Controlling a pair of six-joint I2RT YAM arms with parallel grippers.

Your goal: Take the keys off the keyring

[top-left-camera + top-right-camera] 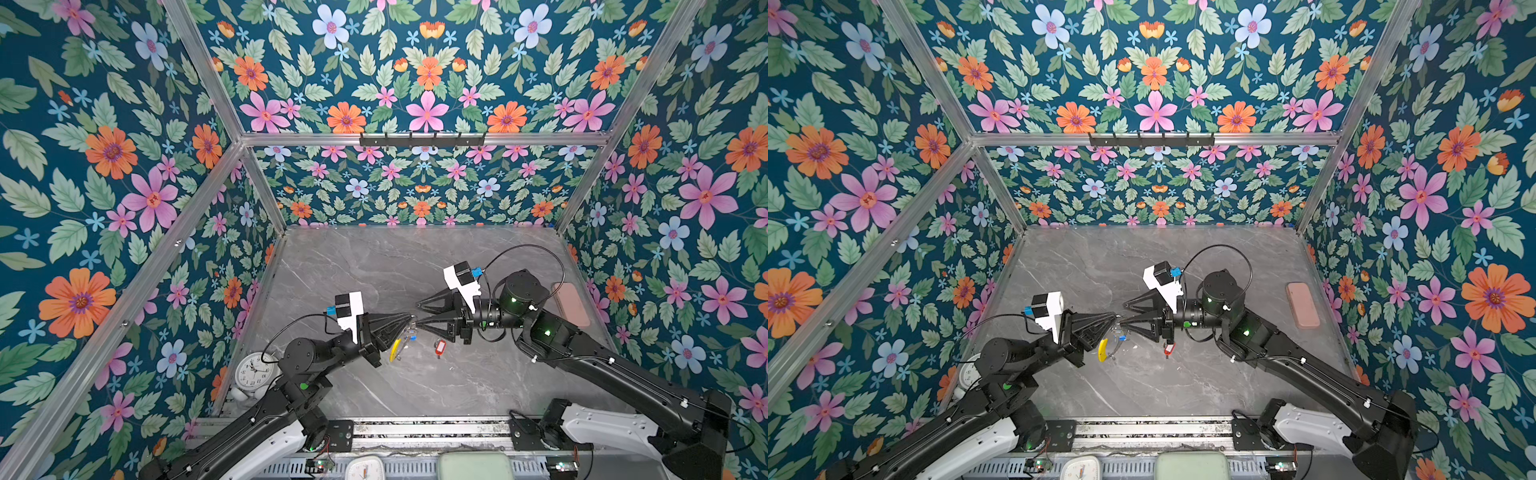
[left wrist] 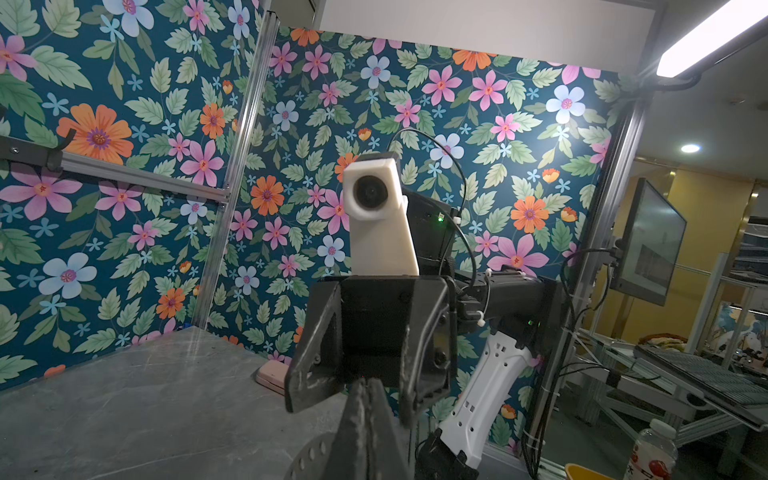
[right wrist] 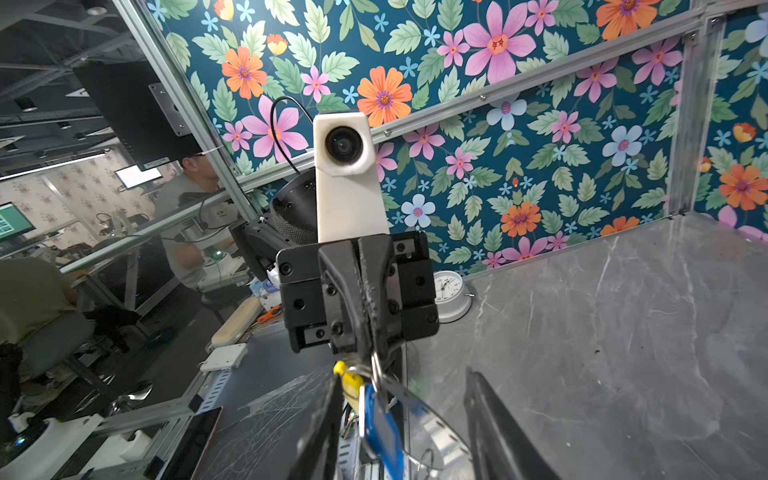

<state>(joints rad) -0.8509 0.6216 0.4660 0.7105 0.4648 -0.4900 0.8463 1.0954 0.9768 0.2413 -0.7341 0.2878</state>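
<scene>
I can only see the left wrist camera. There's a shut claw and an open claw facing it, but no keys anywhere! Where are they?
Observer: The keyring hangs from the left claw, lifted clear of the table.
Operator: Are all the keys on it?
Observer: No, only the yellow-tagged and blue-tagged keys dangle from it.
Operator: So where's the other one?
Observer: The red-tagged key lies loose on the table, apart from the ring.

Grey marble-look tabletop (image 1: 374, 270). On it: round white clock (image 1: 252, 371) at left edge, flat pink case (image 1: 571, 304) at right edge, red-tagged key (image 1: 439, 347) near middle.
</scene>
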